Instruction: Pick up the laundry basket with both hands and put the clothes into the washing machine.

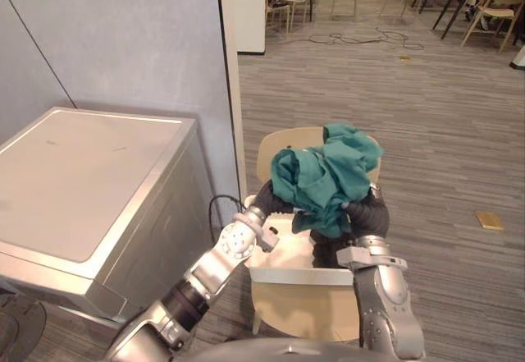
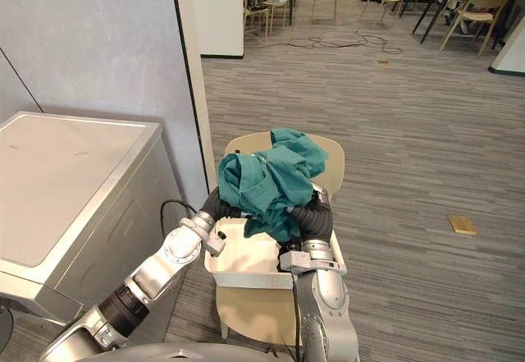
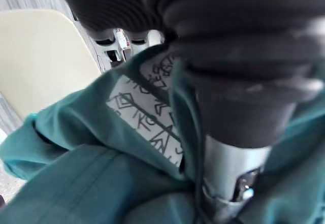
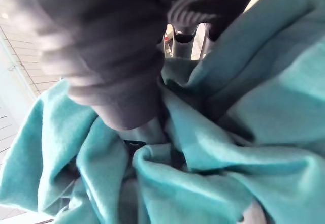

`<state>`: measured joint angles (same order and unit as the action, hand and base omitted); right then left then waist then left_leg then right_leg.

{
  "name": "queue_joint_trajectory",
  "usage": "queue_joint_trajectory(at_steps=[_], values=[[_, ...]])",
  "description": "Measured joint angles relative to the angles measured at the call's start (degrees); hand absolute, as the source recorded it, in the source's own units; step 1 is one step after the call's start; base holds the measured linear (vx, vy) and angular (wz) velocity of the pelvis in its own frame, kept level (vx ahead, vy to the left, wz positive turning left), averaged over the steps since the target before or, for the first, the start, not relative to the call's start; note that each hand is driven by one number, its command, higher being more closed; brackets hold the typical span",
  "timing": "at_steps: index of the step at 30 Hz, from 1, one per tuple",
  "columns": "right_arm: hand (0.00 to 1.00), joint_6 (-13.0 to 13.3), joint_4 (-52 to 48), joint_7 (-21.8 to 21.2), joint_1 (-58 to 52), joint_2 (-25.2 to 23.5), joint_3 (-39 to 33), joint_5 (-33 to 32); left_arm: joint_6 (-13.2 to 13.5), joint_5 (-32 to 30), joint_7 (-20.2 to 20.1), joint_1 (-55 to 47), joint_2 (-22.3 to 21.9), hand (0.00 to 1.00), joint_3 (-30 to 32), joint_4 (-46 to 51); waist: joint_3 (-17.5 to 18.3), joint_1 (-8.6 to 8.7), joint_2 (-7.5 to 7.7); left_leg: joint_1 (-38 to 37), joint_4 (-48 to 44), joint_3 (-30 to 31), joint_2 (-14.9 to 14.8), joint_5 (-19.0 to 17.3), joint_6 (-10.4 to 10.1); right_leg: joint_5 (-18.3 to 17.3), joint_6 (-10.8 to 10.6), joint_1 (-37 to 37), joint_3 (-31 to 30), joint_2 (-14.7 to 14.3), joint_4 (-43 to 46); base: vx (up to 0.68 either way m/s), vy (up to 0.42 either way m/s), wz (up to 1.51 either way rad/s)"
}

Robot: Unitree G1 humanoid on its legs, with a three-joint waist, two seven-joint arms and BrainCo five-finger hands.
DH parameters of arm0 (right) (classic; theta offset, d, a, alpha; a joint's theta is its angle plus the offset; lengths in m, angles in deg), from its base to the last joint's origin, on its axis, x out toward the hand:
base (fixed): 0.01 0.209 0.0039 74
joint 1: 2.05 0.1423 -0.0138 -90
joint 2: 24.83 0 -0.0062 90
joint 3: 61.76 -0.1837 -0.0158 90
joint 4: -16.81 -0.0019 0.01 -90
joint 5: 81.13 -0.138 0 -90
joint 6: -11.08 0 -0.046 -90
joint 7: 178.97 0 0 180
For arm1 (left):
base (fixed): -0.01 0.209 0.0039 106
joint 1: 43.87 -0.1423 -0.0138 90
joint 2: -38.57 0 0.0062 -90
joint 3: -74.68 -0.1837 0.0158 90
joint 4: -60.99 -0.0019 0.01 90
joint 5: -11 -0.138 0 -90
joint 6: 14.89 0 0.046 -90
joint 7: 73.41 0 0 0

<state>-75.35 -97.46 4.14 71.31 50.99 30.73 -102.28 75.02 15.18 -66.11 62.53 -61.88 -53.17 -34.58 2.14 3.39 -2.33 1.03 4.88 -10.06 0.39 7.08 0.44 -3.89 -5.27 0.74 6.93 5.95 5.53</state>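
A teal garment [image 1: 324, 177] hangs bunched above the white laundry basket [image 1: 295, 277], which rests on a beige chair [image 1: 281, 144]. Both hands are buried in the cloth from either side. My left hand [image 3: 231, 150] comes in from the washing-machine side, its thumb pressed into the fabric by a printed label [image 3: 147, 115]. My right hand [image 4: 119, 89] grips folds of the same garment [image 4: 218, 132] from the other side. In the eye views only the dark wrist covers show below the cloth. The washing machine [image 1: 82, 190] stands open at my left, its silver top facing up.
A grey wall panel [image 1: 139, 42] rises behind the machine. Open wood-look floor lies to the right, with a small tan block [image 1: 490, 220] on it. Tables and chairs [image 1: 484, 1] stand far back.
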Motion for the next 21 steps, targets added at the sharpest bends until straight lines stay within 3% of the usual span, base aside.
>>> queue_joint_trajectory(at_steps=[1,2,21], values=[[1.00,0.0,0.0,0.0,-0.1,0.0,0.1,0.0,0.0,0.0,0.0,0.2,0.0,0.00,-0.3,0.0,0.0,0.02,0.01,0.0,0.0,0.0,0.0,0.0,0.0,0.0,0.0,0.0,0.0,0.0,0.0,0.00,0.000,0.00],[1.00,0.0,0.0,0.0,-0.1,0.1,0.3,-0.1,0.0,0.0,-0.1,0.6,0.0,1.00,-0.7,-0.1,0.0,0.04,0.04,0.0,0.0,0.0,0.1,0.0,0.0,0.0,0.0,0.0,0.0,0.1,0.0,0.00,0.000,0.00],[1.00,1.7,0.1,0.0,-1.1,3.4,0.8,-2.1,0.0,0.1,-0.1,4.9,0.2,1.00,-6.0,-1.8,0.1,0.31,1.22,0.2,0.0,0.5,0.6,0.0,0.0,0.0,-0.2,0.0,0.3,0.8,0.1,0.00,0.000,0.00]])
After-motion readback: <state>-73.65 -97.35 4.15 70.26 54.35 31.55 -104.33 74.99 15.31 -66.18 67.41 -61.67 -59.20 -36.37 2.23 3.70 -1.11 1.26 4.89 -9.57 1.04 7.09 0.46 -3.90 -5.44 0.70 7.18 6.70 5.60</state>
